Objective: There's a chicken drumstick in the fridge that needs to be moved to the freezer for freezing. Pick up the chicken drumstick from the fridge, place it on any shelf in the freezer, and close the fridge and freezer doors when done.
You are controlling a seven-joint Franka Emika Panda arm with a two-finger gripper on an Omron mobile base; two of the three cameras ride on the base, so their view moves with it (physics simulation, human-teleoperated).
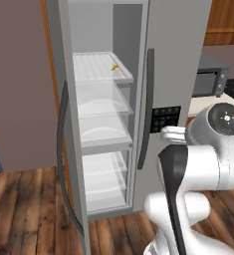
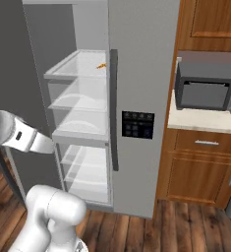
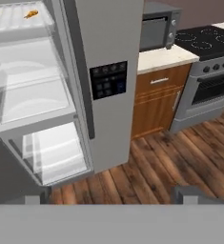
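The small orange chicken drumstick (image 1: pixel 115 67) lay at the right of the top wire shelf (image 1: pixel 96 67) inside the tall grey refrigerator's open left compartment (image 2: pixel 80 123). The two-finger gripper (image 3: pixel 118 195) hung well short of it (spread wide, holding nothing). The reach looked barely begun; next it needed to travel up to that shelf.
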